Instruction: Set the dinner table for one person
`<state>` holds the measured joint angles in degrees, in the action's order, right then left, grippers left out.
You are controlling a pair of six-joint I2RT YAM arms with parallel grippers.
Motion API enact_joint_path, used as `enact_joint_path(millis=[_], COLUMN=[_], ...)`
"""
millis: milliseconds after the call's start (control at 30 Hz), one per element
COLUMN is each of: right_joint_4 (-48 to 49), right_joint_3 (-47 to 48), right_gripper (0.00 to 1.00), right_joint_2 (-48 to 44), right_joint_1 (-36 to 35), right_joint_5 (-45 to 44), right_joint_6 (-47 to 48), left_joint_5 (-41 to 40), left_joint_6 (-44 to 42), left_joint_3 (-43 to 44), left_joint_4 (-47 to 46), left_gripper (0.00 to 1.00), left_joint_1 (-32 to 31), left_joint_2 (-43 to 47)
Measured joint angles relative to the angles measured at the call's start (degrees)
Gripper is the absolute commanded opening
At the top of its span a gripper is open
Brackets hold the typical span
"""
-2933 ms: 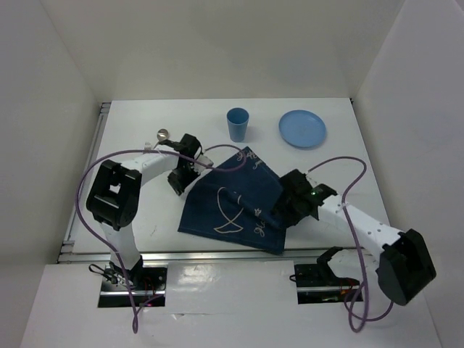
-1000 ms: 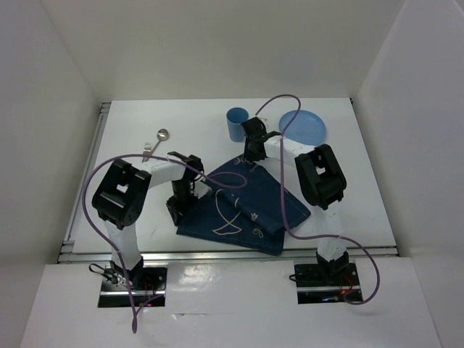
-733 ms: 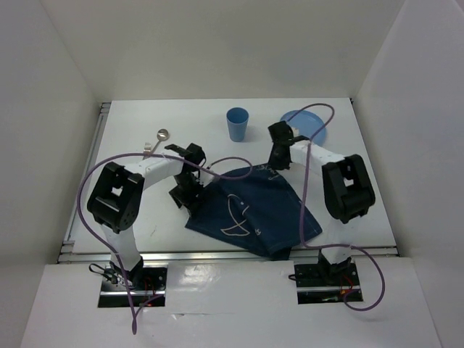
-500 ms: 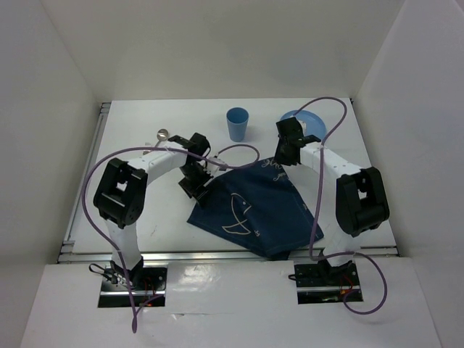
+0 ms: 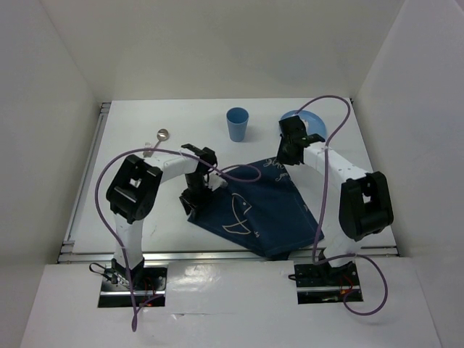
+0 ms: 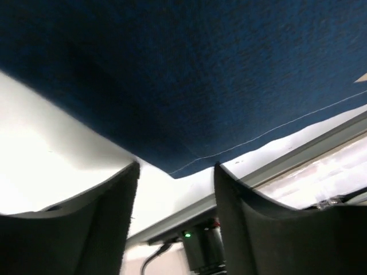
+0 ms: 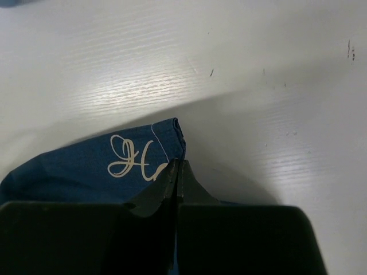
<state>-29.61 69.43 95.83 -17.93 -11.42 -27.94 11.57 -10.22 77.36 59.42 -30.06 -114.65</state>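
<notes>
The dinner table (image 5: 138, 123) is a white top with a metal rail. A dark blue fish-print placemat (image 5: 250, 210) lies askew on its near middle. My right gripper (image 5: 287, 161) is at the mat's far right corner; in the right wrist view it (image 7: 175, 164) is shut on the lettered corner of the placemat (image 7: 86, 166). My left gripper (image 5: 194, 201) hovers at the mat's left corner. In the left wrist view it (image 6: 176, 168) is open, and the placemat's corner (image 6: 183, 86) ends just beyond its fingertips with nothing between them.
A blue cup (image 5: 237, 124) stands upright at the far middle. A blue plate (image 5: 313, 122) lies far right, partly behind the right arm. A spoon (image 5: 162, 135) and a fork (image 5: 148, 150) lie at the far left. White walls enclose the table.
The right gripper has dragged the placemat's far corner to the right, towards the plate, and the mat has turned and shifted with it. The left gripper's jaws have come off the mat's left corner.
</notes>
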Motion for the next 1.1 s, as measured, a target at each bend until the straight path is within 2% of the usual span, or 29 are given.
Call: enact_joint_path(millis=[33,67,133,167,333,467,600,733,833,1100], right_joint_4=[0.0,0.0,0.02,0.0,0.0,-0.24,-2.21,-3.67,-4.74,-6.54], right_joint_3=[0.02,0.02,0.02,0.02,-0.07,-0.37,-0.44,1.33,5.99,9.31], right_gripper=[0.0,0.0,0.0,0.0,0.0,0.0,0.0,0.0,0.0,0.0], right_joint_2=[-0.79,-1.62,-3.26,-4.02,-6.43,-6.82,-9.6,-14.93,-17.94,-29.09], right_joint_1=[0.04,0.04,0.15,0.24,0.59,1.22,2.75,3.72,3.74,3.5], right_joint_5=[0.11,0.15,0.24,0.24,0.26,0.04,-1.05,-2.67,-3.98,-3.69], right_joint_6=[0.11,0.15,0.15,0.15,0.15,0.15,0.68,2.58,3.87,5.38], left_joint_5=[-0.09,-0.07,0.72,1.55,3.89,2.47,-6.47,-16.59,-22.82,-31.32], left_joint_6=[0.22,0.55,0.26,0.46,1.6,1.86,0.76,-3.19,-6.14,-10.97], left_joint_3=[-0.2,-0.39,-0.42,-0.42,0.5,0.55,2.38,10.95,17.81,20.76], left_joint_4=[0.0,-0.11,-0.52,0.04,2.6,1.55,-3.21,-5.14,-5.4,-3.23], left_gripper=[0.3,0.19,0.03,0.0,0.0,0.0,0.0,0.0,0.0,0.0], left_joint_1=[-0.31,-0.79,-1.86,-2.25,-2.73,-1.33,1.38,4.13,5.38,4.9], left_joint_2=[-0.02,-0.26,-1.4,-1.97,-3.93,-2.8,2.91,11.56,17.33,26.67])
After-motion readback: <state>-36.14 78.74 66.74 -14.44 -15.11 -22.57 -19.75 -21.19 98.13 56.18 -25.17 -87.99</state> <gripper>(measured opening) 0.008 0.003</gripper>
